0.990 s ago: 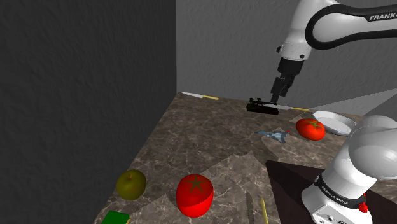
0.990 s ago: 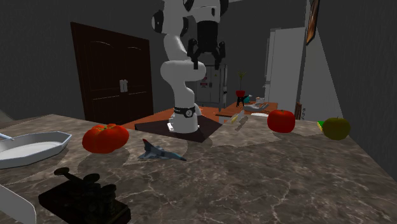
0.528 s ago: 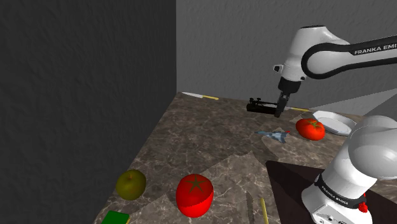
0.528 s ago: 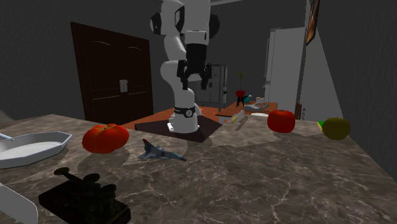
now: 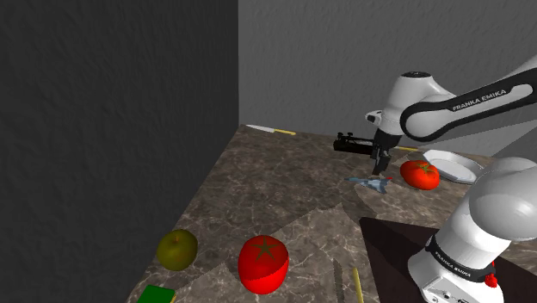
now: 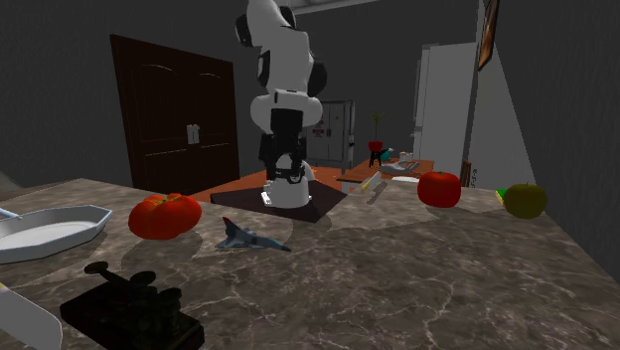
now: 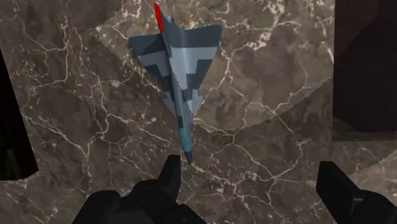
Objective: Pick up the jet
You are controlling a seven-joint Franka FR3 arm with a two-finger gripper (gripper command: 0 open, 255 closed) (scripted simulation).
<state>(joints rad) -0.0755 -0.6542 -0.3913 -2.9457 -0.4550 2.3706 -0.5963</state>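
Observation:
The jet (image 5: 372,182) is a small blue-grey camouflage toy plane with a red tail tip, lying flat on the brown marbled counter (image 5: 284,185). It also lies on the counter in the second exterior view (image 6: 248,237). My black gripper (image 5: 381,163) hangs just above it, a little to the far side in the shoulder view, and touches nothing. In the wrist view the jet (image 7: 180,76) lies ahead of the open gripper (image 7: 251,181), its nose ending close to one fingertip (image 7: 169,173). Nothing is between the fingers.
A red tomato (image 5: 420,174) and a white dish (image 5: 453,163) sit to the right of the jet. A black device (image 5: 354,144) stands behind the gripper. Nearer the front are another tomato (image 5: 262,262) and a greenish fruit (image 5: 177,249). A dark wall (image 5: 112,129) borders the counter's left.
The arm has swung down: the gripper dropped from high above the black device to just over the jet. The jet and the other objects have not moved.

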